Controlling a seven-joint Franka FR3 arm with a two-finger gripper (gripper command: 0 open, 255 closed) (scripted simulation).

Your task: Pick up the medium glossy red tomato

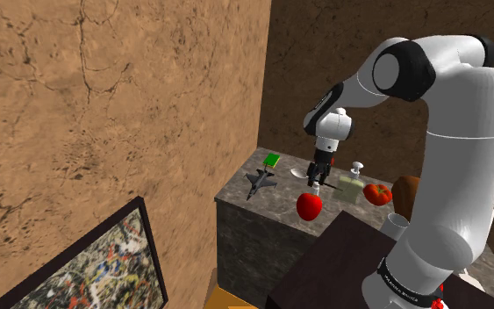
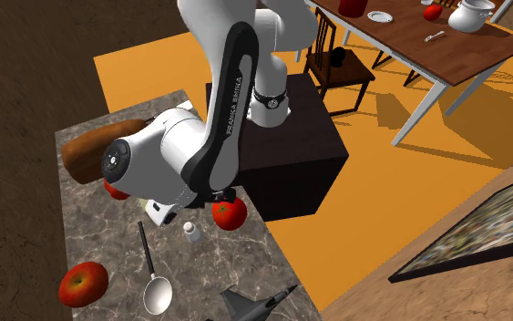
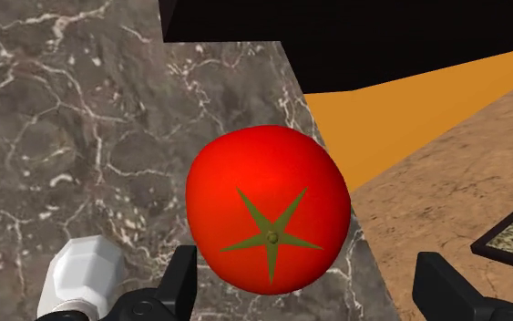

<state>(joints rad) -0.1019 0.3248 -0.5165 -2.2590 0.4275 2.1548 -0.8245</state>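
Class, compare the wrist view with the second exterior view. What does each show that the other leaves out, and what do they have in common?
Wrist view's extras: the green star-shaped calyx on top of the tomato, and the open gripper with a finger on either side of it.
Second exterior view's extras: a spoon, a red apple, a toy jet and a dining table set with dishes.
Shared: the tomato, the small white bottle beside it, the marble counter and the orange floor.
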